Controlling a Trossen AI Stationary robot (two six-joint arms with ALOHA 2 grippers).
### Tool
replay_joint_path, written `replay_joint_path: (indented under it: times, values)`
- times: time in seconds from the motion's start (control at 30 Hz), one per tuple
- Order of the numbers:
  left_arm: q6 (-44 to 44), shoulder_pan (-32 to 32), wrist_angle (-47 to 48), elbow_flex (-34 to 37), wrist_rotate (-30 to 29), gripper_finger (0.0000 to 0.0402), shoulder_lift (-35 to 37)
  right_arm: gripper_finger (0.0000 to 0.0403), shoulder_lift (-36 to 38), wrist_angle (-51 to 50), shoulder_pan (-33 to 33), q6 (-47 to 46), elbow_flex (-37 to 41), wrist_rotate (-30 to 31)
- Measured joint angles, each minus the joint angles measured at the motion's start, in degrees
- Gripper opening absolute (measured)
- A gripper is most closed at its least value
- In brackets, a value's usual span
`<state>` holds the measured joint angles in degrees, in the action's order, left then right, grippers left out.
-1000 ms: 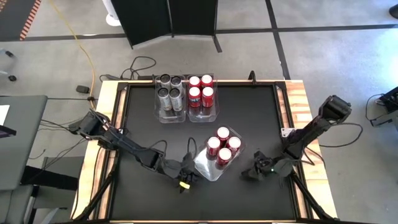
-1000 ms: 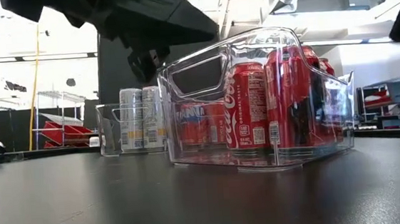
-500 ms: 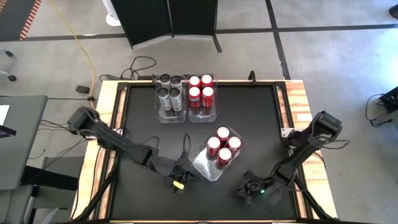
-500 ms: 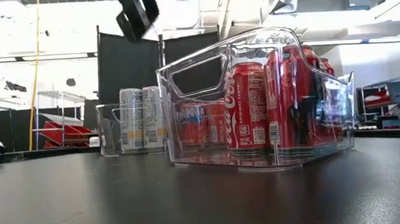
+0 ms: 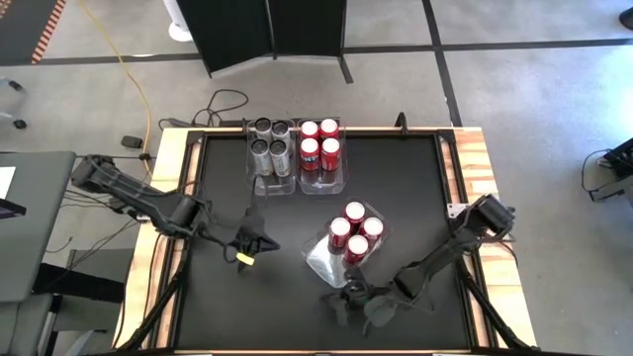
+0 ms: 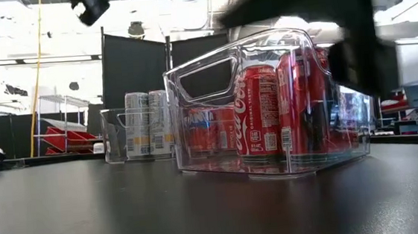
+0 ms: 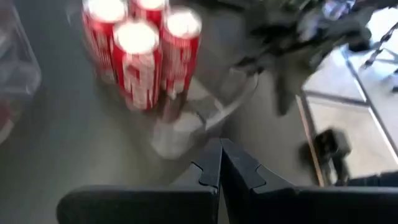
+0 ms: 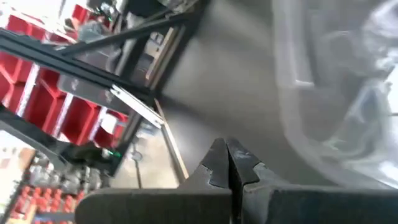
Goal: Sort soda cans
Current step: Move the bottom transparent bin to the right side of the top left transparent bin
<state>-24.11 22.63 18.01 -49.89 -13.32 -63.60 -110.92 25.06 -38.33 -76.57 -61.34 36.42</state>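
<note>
Left claw point(image 5: 245, 247) closed, empty, over table's left, right claw point(image 5: 346, 297) closed, empty, low beside clear bin point(image 5: 326, 263) of red cans point(image 5: 354, 233)

The left pincer point(image 5: 244, 256) is drawn back from the near end of the clear bin point(image 5: 326, 265) toward the left side of the surface point(image 5: 415, 188) (fingers pressed together). The right pincer point(image 5: 341, 303) is swung from the right side across to the bin's near end, just beside it. In the low view the right arm is now seen large and close before the bin.
</note>
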Motion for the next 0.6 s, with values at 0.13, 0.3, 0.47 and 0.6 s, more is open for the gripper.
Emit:
replay_joint_path:
  times: [0.13, 0.3, 0.47, 0.6]
  values:
    - [-1.16, 1.48, -4.87, 7.26, 0.02, 0.0000, -0.22, 0.0000, -4.83, -6.40, -0.29, -1.22, -8.51, 1.59]
    - [-3.58, 1.78, -17.53, 15.51, 0.00, 0.0000, -0.25, 0.0000, -11.18, -19.51, -0.58, -8.92, -19.16, 3.94]
    - [-4.42, 1.78, -27.00, 19.35, -0.19, 0.0000, -0.21, 0.0000, -15.15, -35.96, -1.75, -21.50, -26.59, 5.07]
    - [-1.65, 1.76, -30.04, 20.52, -0.70, 0.0000, -0.28, 0.0000, -16.00, -46.68, -3.52, -34.70, -28.01, 10.01]
